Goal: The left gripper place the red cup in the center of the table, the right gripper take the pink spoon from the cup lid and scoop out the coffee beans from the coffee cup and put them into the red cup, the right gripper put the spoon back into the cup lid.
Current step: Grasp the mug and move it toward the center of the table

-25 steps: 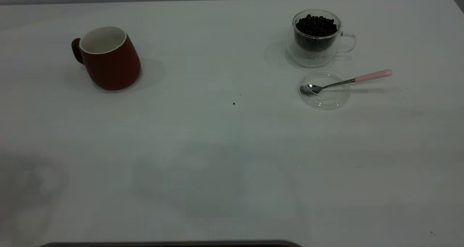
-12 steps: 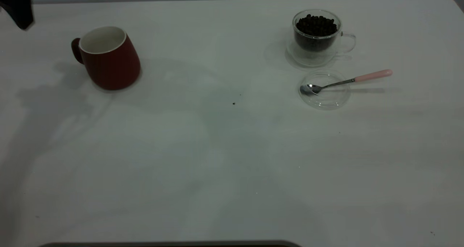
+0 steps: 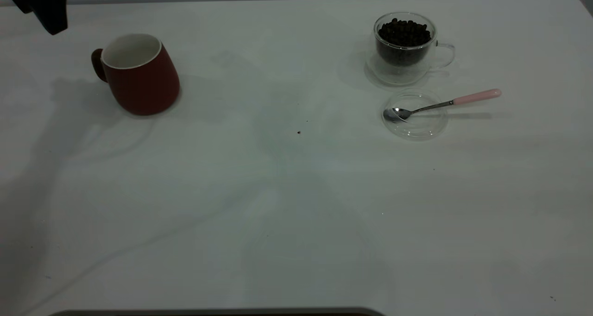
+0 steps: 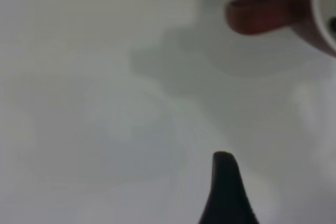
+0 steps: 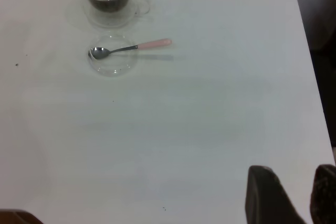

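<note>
Left gripper [image 3: 46,10] above table [image 3: 296,214] near cup [image 3: 141,77], wide open | spoon [image 3: 444,104] on lid [image 3: 414,121] | right gripper [image 5: 294,195] slightly parted.

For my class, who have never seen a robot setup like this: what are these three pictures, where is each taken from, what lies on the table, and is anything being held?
This is a robot with two arms, each ending in a gripper. One picture comes from an outside camera looking down on the white table; the other two come from cameras on the arms' wrists. On the table stand a red cup, empty inside, and a clear glass coffee cup filled with coffee beans. Beside it a pink spoon rests with its bowl in a clear cup lid. The left gripper hangs near the red cup's handle side, not touching it. The right gripper is far from the spoon, fingers slightly apart. Nothing is held.
</note>
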